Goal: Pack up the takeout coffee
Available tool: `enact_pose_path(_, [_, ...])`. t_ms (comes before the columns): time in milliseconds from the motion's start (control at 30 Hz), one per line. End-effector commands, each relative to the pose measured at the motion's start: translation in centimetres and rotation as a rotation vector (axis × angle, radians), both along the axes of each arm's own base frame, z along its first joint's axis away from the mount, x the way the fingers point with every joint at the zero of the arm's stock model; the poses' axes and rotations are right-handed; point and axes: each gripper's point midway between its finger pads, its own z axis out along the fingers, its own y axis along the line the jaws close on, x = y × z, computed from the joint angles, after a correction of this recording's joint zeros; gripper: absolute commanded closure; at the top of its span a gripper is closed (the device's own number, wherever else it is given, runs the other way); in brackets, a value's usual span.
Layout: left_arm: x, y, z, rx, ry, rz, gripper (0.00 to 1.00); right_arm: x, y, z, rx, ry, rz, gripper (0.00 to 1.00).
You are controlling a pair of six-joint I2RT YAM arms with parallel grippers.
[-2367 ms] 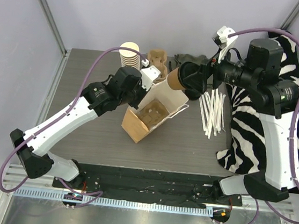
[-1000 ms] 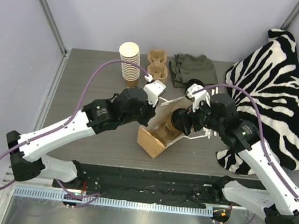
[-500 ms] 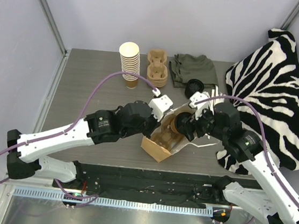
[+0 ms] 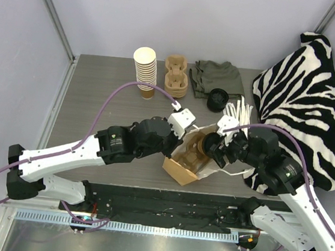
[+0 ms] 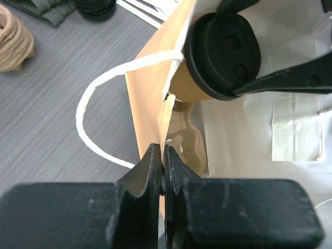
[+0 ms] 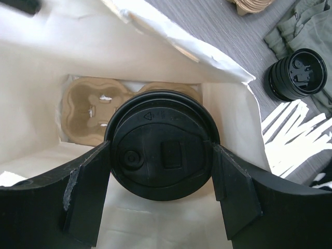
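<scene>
The takeout coffee (image 6: 162,155), a brown paper cup with a black lid, is inside the open mouth of a brown paper bag (image 4: 177,170). My right gripper (image 6: 162,153) is shut on it, one finger on each side of the lid. It also shows in the left wrist view (image 5: 224,54) and in the top view (image 4: 204,146). My left gripper (image 5: 162,154) is shut on the bag's upper edge (image 5: 148,98) beside its white handle (image 5: 91,124). A cardboard cup carrier (image 6: 93,106) lies at the bottom of the bag, below the cup.
At the back stand a tall stack of lidless cups (image 4: 145,68), stacked cardboard carriers (image 4: 175,75), a green cloth (image 4: 216,76) and loose black lids (image 4: 218,99). White strips (image 4: 240,112) lie beside the bag. A zebra-print cloth (image 4: 306,99) covers the right side.
My right gripper has carried the cup down from above the table into the bag. The left gripper has drawn the bag nearer and to the right while holding its edge.
</scene>
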Motion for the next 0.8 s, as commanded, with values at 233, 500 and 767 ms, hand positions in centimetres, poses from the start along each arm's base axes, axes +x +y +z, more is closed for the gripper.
enact_pose_path(233, [1.0,-0.3,3.0,-0.126,-0.004,0.098,1.0,-0.8,-1.1,0.0,-0.007,-0.024,-0.017,0.52])
enact_pose_path(500, [2.0,-1.5,2.8,-0.149,0.018,0.17,1.0,1.0,0.9,1.3,0.104,0.01,-0.069,0.53])
enact_pose_path(767, [1.9,-3.2,4.1,-0.195,-0.099,0.146,1.0,1.1,2.1,2.1,0.155,0.052,-0.066,0.52])
